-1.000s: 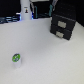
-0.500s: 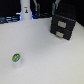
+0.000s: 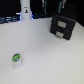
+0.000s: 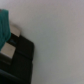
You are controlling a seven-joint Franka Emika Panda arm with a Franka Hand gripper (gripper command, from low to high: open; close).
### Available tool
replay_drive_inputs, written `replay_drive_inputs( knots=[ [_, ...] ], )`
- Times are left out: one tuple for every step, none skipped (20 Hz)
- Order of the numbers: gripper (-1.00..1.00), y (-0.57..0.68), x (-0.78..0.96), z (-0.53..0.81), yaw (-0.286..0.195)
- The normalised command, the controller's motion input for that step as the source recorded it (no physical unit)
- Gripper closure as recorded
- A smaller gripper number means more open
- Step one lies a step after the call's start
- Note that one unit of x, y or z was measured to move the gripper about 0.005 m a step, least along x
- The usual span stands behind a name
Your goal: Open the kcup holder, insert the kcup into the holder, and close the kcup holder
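While the white surface (image 3: 40, 55) fills most of the exterior view, the kcup (image 3: 17, 58) sits alone toward that view's left and near its lower part, a small white pod with a round green top, resting on the surface and well apart from everything else. Farther to the exterior view's right, near the back, stands the kcup holder (image 3: 63, 26), a black boxy unit showing 2 stacked drawer fronts, both looking pushed in. Dark arm parts (image 3: 61, 6) hang just above the holder, too blurred to make out the end effector, so I cannot tell whether its fingers are apart or together. In the wrist view, a black blocky shape (image 4: 17, 57) lies against the pale surface (image 4: 57, 35), with a teal patch (image 4: 4, 27) at the frame's edge.
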Motion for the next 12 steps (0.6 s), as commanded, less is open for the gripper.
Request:
replay_drive_inputs(
  knots=[
    [-1.00,0.70,-0.35,-0.08,-0.173],
    [-1.00,0.71,-0.34,-0.11,-0.171],
    [-1.00,0.71,-0.32,-0.12,-0.173],
    [-1.00,0.71,-0.33,-0.13,-0.173],
    [-1.00,0.71,-0.33,-0.15,-0.173],
    [-1.00,0.71,-0.33,-0.17,-0.175],
    [-1.00,0.70,-0.32,-0.20,-0.177],
    [-1.00,0.69,-0.33,-0.23,-0.179],
    [-1.00,0.67,-0.33,-0.25,-0.181],
    [-1.00,0.66,-0.33,-0.30,-0.191],
    [-1.00,0.64,-0.33,-0.33,-0.189],
    [-1.00,0.62,-0.34,-0.33,-0.189]
  ],
)
